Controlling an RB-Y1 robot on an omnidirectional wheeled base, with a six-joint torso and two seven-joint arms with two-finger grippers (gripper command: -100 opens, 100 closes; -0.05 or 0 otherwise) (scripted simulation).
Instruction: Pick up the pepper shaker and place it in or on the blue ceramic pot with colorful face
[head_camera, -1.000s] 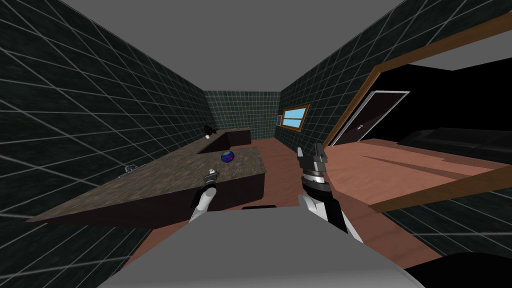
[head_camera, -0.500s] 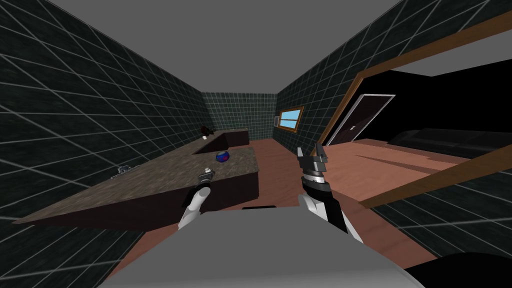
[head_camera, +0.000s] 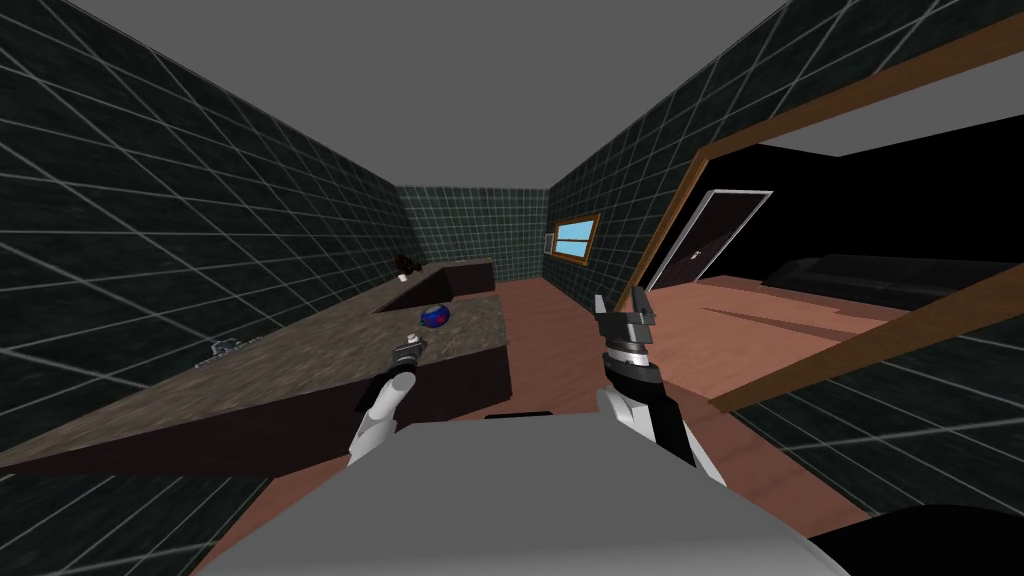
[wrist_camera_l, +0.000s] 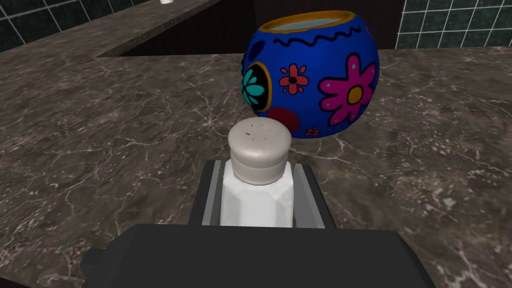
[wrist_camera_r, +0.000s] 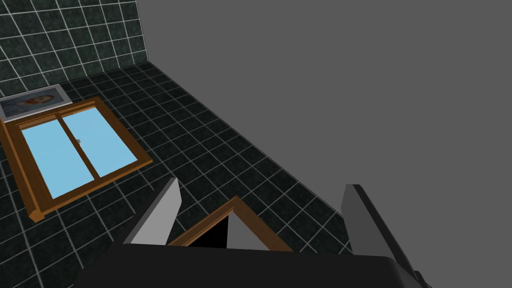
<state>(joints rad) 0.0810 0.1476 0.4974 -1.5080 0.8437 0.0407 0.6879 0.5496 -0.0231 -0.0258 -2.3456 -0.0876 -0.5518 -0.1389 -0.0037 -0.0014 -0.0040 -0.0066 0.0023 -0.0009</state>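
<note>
1. Jaws on left gripper (wrist_camera_l: 256, 169) pinching white pepper shaker (wrist_camera_l: 258, 197) by its sides, holding it just short of blue flowered pot (wrist_camera_l: 320, 75).
2. Right gripper (wrist_camera_r: 262, 183) idling, blades spread.
3. Whole head view shifting since a second ago: I'm repositioning — carry progressing.

My left arm (head_camera: 378, 415) reaches forward and low. The left gripper (wrist_camera_l: 257, 167) is clamped, and both fingers (wrist_camera_l: 212, 195) press the sides of the upright shaker (wrist_camera_l: 259, 147). The wrist looks about level, though it shows small from the head. My right arm (head_camera: 650, 400) stands bent at my side, forearm raised. The right gripper (wrist_camera_r: 262, 185) points upward with its fingers spread wide.
</note>
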